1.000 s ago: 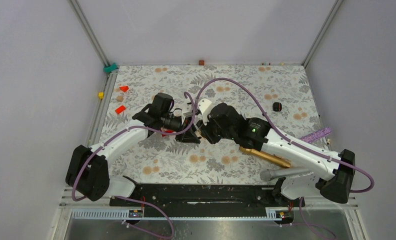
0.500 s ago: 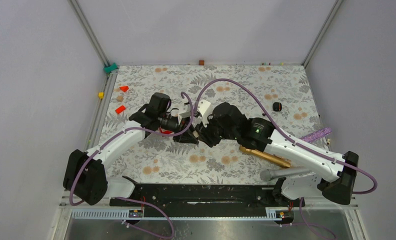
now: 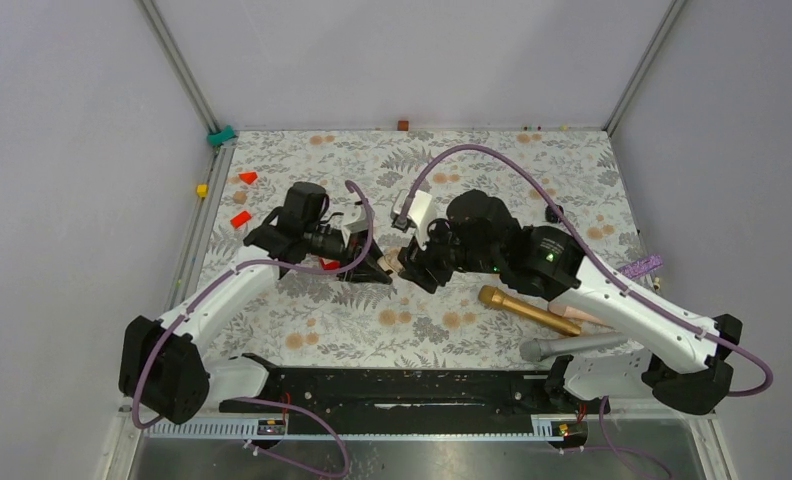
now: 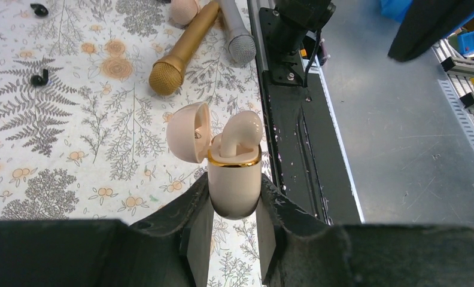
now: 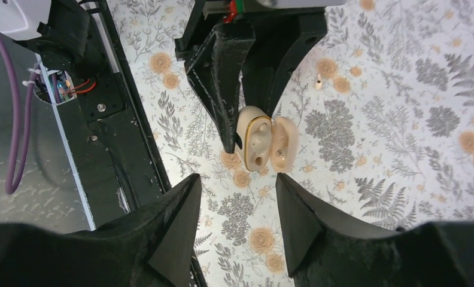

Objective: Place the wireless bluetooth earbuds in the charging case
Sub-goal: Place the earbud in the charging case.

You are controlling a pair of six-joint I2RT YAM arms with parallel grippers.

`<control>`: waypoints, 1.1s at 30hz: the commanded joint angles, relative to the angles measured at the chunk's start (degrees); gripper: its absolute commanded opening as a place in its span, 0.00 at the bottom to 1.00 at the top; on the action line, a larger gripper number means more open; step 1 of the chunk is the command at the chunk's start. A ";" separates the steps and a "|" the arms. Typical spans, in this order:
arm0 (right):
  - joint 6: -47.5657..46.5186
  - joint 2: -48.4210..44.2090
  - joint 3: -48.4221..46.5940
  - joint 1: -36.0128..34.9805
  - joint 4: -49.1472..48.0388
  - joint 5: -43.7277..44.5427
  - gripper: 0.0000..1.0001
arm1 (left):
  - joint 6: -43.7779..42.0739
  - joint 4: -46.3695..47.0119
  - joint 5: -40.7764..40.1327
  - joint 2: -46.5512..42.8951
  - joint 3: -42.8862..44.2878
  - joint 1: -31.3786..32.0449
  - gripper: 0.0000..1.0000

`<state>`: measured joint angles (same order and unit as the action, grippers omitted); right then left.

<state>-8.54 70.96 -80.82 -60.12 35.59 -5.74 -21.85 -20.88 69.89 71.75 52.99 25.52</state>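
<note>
While the left pincer [image 4: 234,206] pinches the charging case [image 4: 234,182] by its lower body, one finger on each side, the case stands upright above the floral surface [image 4: 73,149] at the middle of the left wrist view. In the top view it hangs near the centre, between the two pincers.

The case is a pale pink shell with a gold band round its mouth, and its lid [image 4: 188,131] is hinged open toward the left of that frame. One pale earbud [image 4: 242,128] sits inside, its rounded head standing proud of the gold rim. Seen from the right wrist, the mouth of the case faces the camera and a small dark hole shows in its lower part; what lies there cannot be told. A small dark mark inside the lid is too small to read.

The right pincer [image 5: 236,177] hangs just below the case in its own view, fingers spread, touching nothing.

A black earbud [image 4: 39,78] lies on the surface at the upper left of the left wrist frame, well apart from the case, and a second black earbud [image 4: 39,9] lies at the top left corner. A gold microphone [image 4: 181,51] and a silver microphone [image 4: 234,33] lie side by side at the top centre. In the top view two orange-red pieces [image 3: 248,177] lie at the upper left of the surface.
</note>
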 commanded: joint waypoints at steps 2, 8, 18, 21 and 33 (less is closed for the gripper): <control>-5.51 -1.44 -6.96 -0.53 5.58 0.46 0.60 | -1.10 1.71 2.67 -4.83 2.79 -0.29 0.00; -11.35 2.17 -16.96 -0.55 11.43 5.40 0.80 | -8.91 -8.13 -0.18 -7.92 10.04 -0.33 0.00; -11.32 12.59 -34.26 -0.53 17.95 7.35 0.96 | 18.57 27.16 3.29 -13.56 -1.39 -0.62 0.00; -10.58 15.17 -36.98 -0.53 19.61 6.36 0.99 | 33.16 48.11 3.62 -14.95 -9.96 -0.84 0.00; -5.36 13.82 -31.22 8.09 9.89 5.17 0.99 | 60.37 84.86 3.31 -17.44 -17.46 -15.79 0.00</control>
<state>-18.59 87.15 -114.34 -57.34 52.23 2.90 31.27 51.44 73.21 56.49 36.75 11.86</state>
